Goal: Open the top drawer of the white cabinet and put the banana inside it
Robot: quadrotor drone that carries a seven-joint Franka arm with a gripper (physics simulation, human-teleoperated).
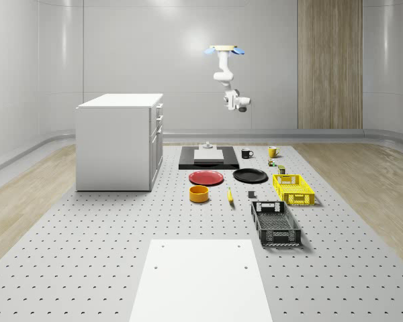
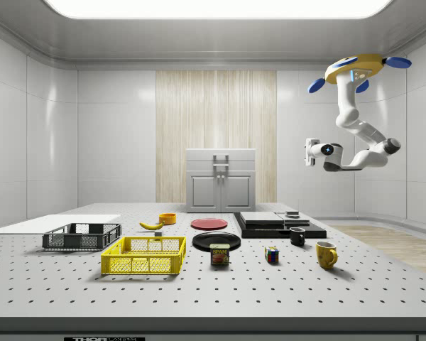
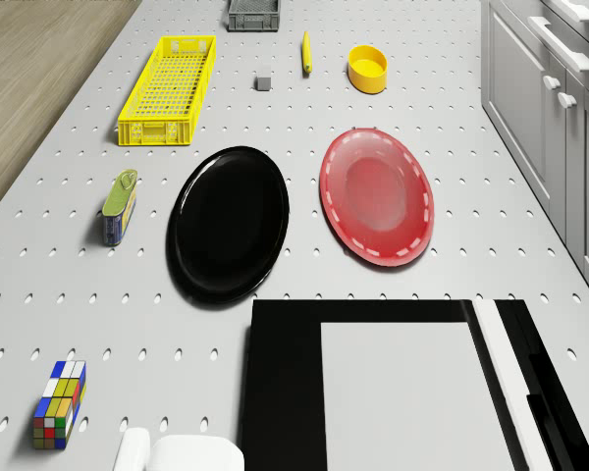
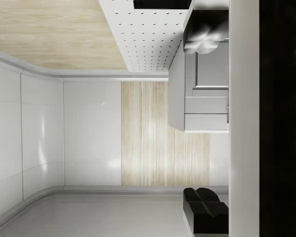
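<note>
Banana (image 1: 230,195) noted in whole-scene view lying flat on perforated table (image 1: 87,235), just beside orange bowl (image 1: 199,194) on that view's right, near red plate (image 1: 206,178) and black plate (image 1: 250,176), well apart from white cabinet (image 1: 119,141) standing at that view's left with all drawers shut. Drone (image 1: 226,49) hovering high above far end of table, over black slab (image 1: 208,157); arm hanging below, gripper (image 1: 242,107) well above everything on table. Yellow crate (image 1: 293,188) and dark crate (image 1: 275,223) logged along that view's right. In side view, banana (image 2: 151,225) resting beside orange bowl (image 2: 167,218), behind yellow crate (image 2: 145,256); white cabinet (image 2: 221,180) seen front-on at back, drawers closed; drone (image 2: 358,69) up near ceiling at that view's right, arm bent, gripper (image 2: 309,152) held level and pointing toward cabinet, far from it; finger spread could not be told. In drone view, banana (image 3: 306,52) seen between yellow crate (image 3: 168,90) and orange bowl (image 3: 367,69), beyond red plate (image 3: 377,195) and black plate (image 3: 228,223); tin can (image 3: 119,205) and colour cube (image 3: 59,403) also recorded. In wrist view, white cabinet (image 4: 204,98) seen at a distance, standing on table (image 4: 148,34); dark finger pads (image 4: 205,210) at frame edge, gap not judged.
</note>
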